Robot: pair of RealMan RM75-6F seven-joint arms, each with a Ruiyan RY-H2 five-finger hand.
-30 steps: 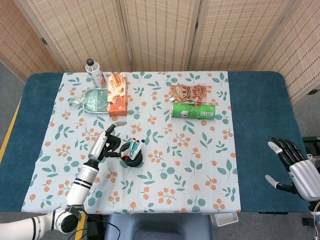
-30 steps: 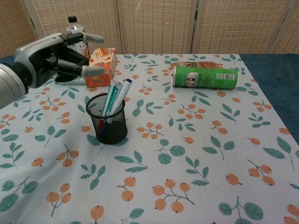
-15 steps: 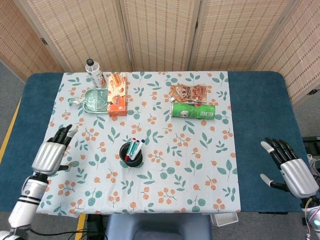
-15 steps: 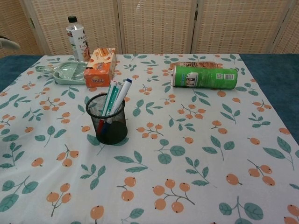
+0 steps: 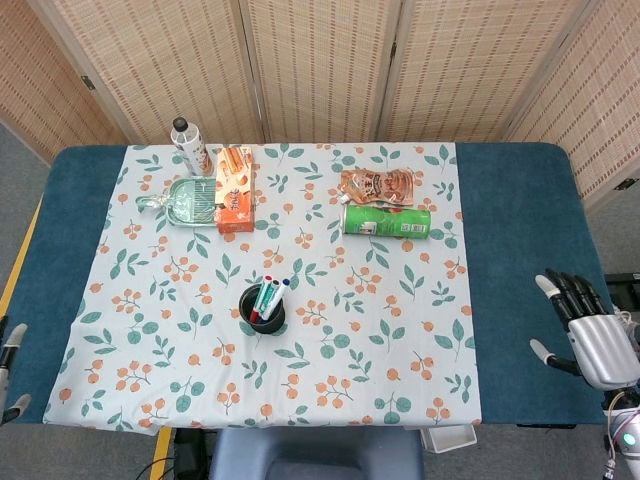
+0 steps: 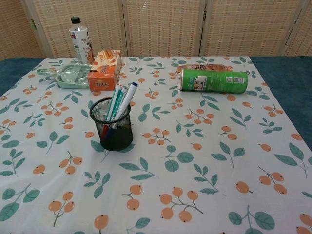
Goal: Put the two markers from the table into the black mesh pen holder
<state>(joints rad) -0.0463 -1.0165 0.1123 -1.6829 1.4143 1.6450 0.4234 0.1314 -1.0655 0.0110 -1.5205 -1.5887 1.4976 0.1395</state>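
Observation:
The black mesh pen holder (image 5: 262, 311) (image 6: 112, 129) stands upright left of the table's middle. Markers (image 5: 269, 295) (image 6: 120, 101) lean inside it, caps up; no marker lies loose on the cloth. In the head view my left hand (image 5: 9, 372) shows only as a sliver at the far left edge, off the table, finger and thumb apart with nothing between them. My right hand (image 5: 591, 338) hovers over the table's right front corner, fingers spread and empty. Neither hand appears in the chest view.
A green chip can (image 5: 386, 220) (image 6: 213, 80) lies on its side behind the holder, with a snack pouch (image 5: 377, 185) beyond it. At the back left are an orange box (image 5: 234, 187) (image 6: 104, 71), a green tray (image 5: 190, 201) and a bottle (image 5: 188, 145) (image 6: 80, 38).
My left hand has pulled back from beside the pen holder to the table's far left front edge and has left the chest view. The right hand has barely shifted.

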